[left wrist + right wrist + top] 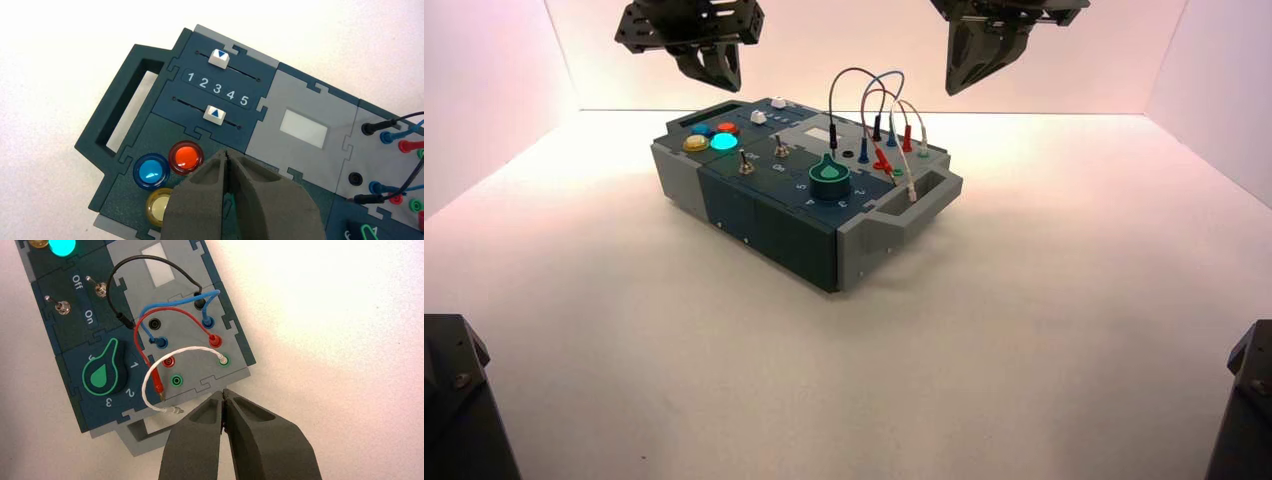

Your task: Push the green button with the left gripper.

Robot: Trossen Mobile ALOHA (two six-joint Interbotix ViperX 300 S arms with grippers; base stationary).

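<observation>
Left claw (714, 68), fingers pressed together, is hovering high above the lit green button (724, 141), which is sitting just below its tips beside the yellow button (695, 143); the button is looking rigid and smooth-domed, needing a centred press rather than a grip.

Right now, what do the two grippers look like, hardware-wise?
Left gripper: black metal, wide hole-dotted bracket, two short tapering fingers. Right gripper: smoother, dark, wedge-shaped. In both wrist views the fingers are matte grey-brown, ridged, with recessed panels.
</observation>
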